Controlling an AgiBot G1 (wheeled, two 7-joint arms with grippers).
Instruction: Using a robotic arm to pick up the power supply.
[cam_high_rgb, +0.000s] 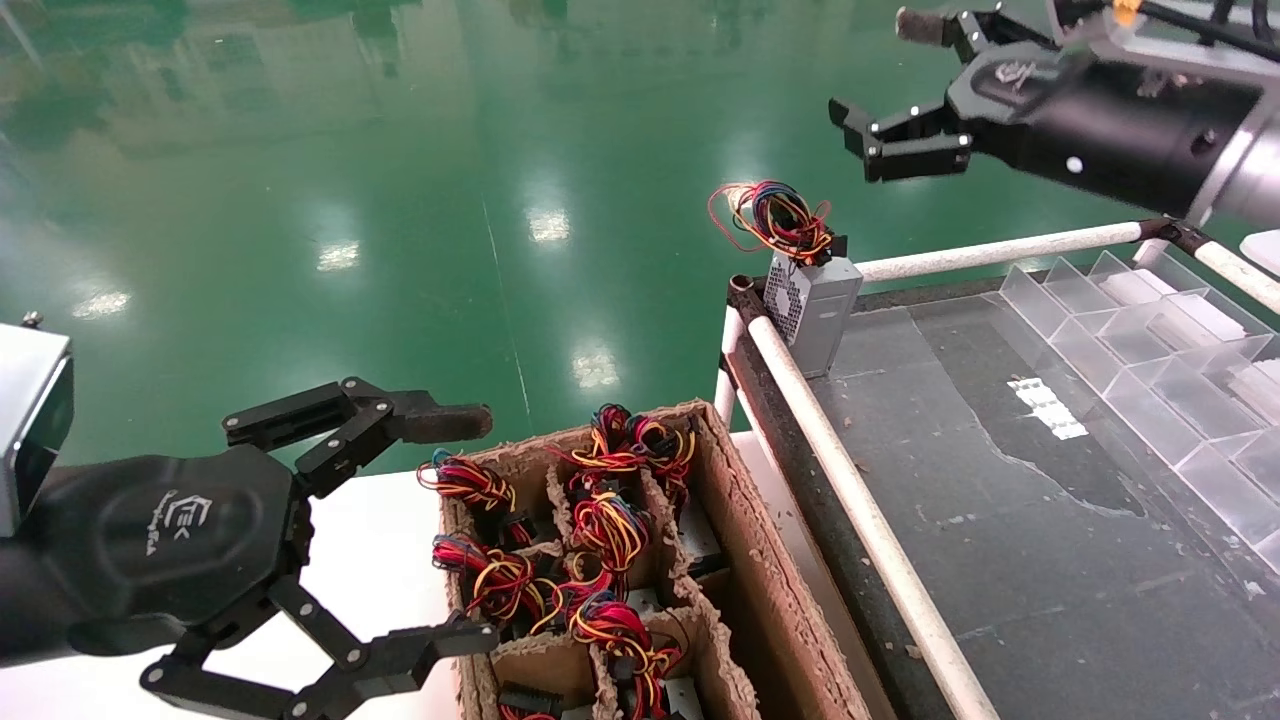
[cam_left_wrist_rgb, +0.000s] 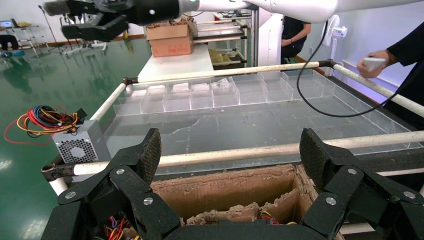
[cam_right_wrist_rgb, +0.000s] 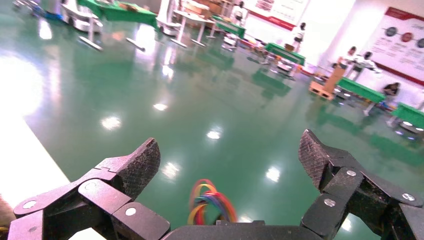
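Note:
A small grey power supply (cam_high_rgb: 812, 305) with a perforated vent side stands upright on the far-left corner of the dark table (cam_high_rgb: 1000, 520), with its coloured wires (cam_high_rgb: 775, 218) bunched on top. The left wrist view shows the power supply (cam_left_wrist_rgb: 80, 145) too. My right gripper (cam_high_rgb: 885, 75) hangs open above and to the right of it, touching nothing. In the right wrist view only the wires (cam_right_wrist_rgb: 207, 202) show, below the open right gripper (cam_right_wrist_rgb: 230, 155). My left gripper (cam_high_rgb: 470, 530) is open and empty, low on the left beside the cardboard box; its wrist view shows the same gripper (cam_left_wrist_rgb: 230, 150).
A divided cardboard box (cam_high_rgb: 770, 600) holds several more wired units. White pipe rails (cam_high_rgb: 850, 490) edge the table. Clear plastic compartments (cam_high_rgb: 1150, 340) line its far right side. A person (cam_left_wrist_rgb: 400, 55) stands beyond the table. Green floor lies behind.

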